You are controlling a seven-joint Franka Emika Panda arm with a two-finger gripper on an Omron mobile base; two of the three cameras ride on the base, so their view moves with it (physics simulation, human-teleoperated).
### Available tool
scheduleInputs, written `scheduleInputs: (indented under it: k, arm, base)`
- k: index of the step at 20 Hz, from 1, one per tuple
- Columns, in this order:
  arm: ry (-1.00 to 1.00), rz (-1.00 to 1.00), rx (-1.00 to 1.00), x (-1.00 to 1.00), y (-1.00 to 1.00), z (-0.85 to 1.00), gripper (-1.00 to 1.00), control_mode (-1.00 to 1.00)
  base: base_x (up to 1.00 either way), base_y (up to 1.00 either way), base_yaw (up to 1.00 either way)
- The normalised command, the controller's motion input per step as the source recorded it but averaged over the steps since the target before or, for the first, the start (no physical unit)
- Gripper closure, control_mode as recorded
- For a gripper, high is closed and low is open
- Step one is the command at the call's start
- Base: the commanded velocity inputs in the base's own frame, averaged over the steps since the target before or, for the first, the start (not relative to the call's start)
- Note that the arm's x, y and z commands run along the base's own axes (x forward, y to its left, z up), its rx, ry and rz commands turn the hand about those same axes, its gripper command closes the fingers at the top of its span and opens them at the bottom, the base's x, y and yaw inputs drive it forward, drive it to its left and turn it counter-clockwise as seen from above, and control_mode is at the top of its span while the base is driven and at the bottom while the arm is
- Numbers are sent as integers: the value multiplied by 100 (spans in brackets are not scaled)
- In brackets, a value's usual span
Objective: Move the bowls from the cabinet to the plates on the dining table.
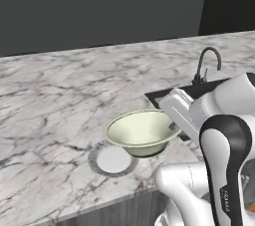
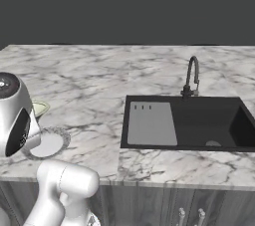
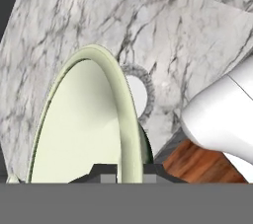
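The claw [image 3: 129, 171], closed tight on the rim of a cream bowl [image 1: 140, 131], holds it just above the marble surface [image 1: 60, 95], beside and partly over a small round plate [image 1: 111, 160].

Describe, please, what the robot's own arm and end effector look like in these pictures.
The arm is made of glossy white rounded links with dark, near-black bands at the joints; one dark band carries small pale lettering, too small to read. No cables show. The end effector has two small dark finger tips on a grey mount.
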Motion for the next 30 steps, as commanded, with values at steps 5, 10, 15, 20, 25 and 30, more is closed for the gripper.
scheduleInputs:
  k: [5,10,15,20,25,30]
  arm:
    - [-12,0,-11,18,0,-49,100,-100]
    - [-13,0,-8,15,0,-39,100,-100]
    - [-19,0,1,21,0,-46,100,-100]
    - [-20,1,12,20,0,-62,100,-100]
    - [-17,6,19,3,0,-61,100,-100]
    - [-13,11,5,0,17,-63,100,-100]
  base:
    - [0,0,0]
    - [0,0,0]
    - [0,0,0]
    - [0,0,0]
    - [0,0,0]
    - [0,0,0]
